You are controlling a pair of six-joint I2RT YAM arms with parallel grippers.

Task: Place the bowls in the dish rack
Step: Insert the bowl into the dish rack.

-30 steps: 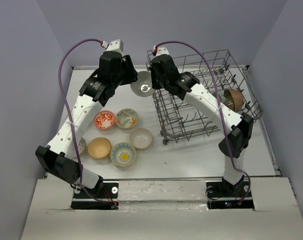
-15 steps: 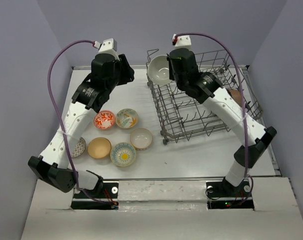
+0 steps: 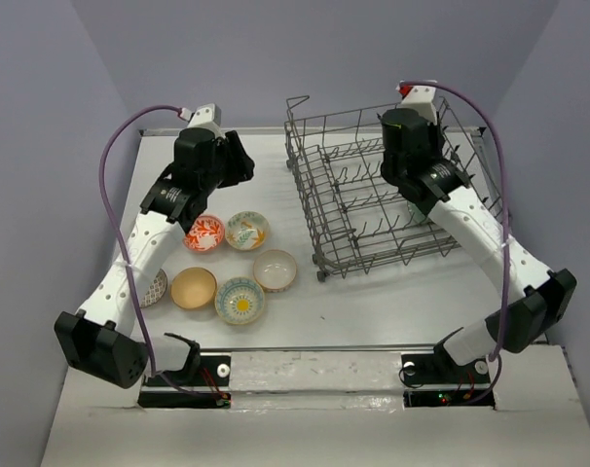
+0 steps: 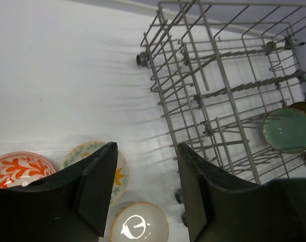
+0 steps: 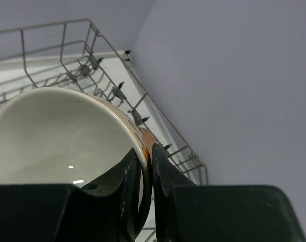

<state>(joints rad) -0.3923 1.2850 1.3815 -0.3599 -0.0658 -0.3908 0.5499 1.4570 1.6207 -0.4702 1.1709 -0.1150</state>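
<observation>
The grey wire dish rack stands at the back right. My right gripper is shut on the rim of a white bowl and holds it tilted over the rack's far right part. In the top view the right wrist hides that bowl. A teal bowl stands on edge in the rack, with a brown bowl behind it. My left gripper is open and empty above the table, over the loose bowls.
On the table left of the rack lie a red-orange bowl, a cream floral bowl, a tan-rimmed white bowl, a tan bowl and a blue-rimmed bowl. The left arm partly covers a small patterned bowl.
My right arm carried the white bowl from the rack's left side across to its far right part. My left gripper drew back and down toward the loose bowls.
</observation>
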